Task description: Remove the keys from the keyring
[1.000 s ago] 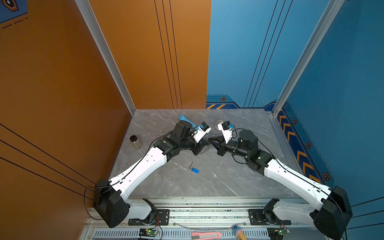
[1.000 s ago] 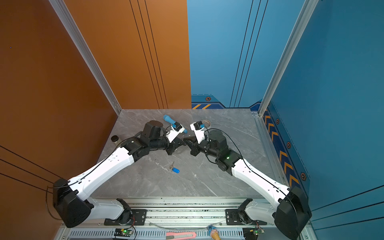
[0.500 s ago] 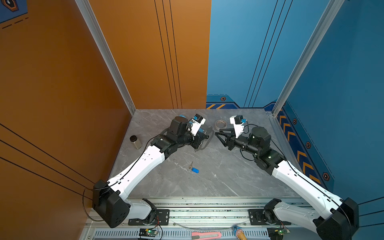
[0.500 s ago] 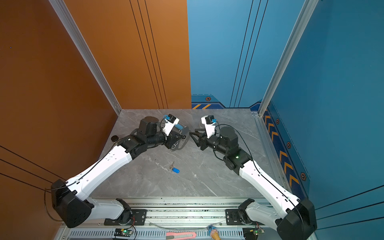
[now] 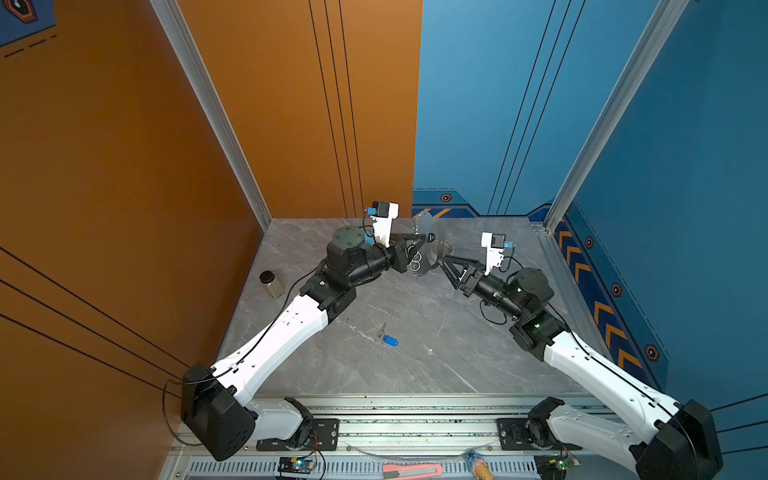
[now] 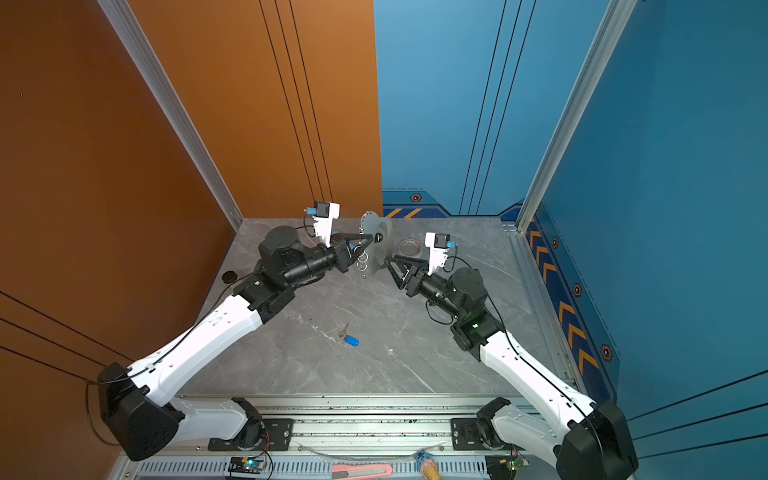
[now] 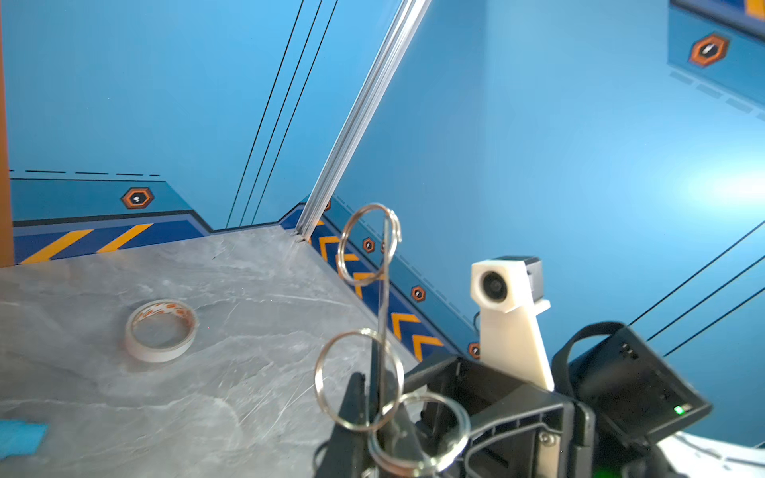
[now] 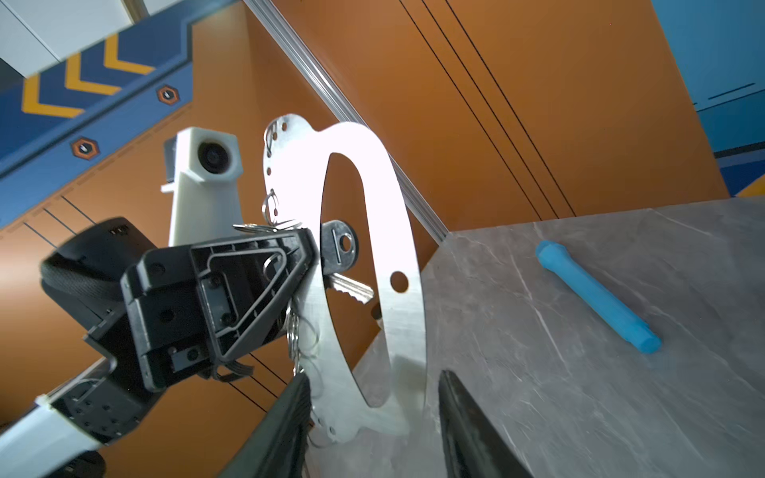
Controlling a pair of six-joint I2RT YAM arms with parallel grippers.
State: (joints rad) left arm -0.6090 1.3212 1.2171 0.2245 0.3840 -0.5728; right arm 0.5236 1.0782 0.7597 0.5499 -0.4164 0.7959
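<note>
Right gripper (image 5: 446, 262) now released, jaws spread; left gripper (image 8: 308, 248) alone pinches keyring (image 8: 397, 198); one key (image 8: 345, 265) still attached, removal unfinished

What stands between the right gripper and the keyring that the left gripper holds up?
Nothing visible does. The left gripper is shut on the keyring, and the plate's lower end lies at the tips of the open jaws of the right gripper. Only its own small wire rings hang near one jaw.
</note>
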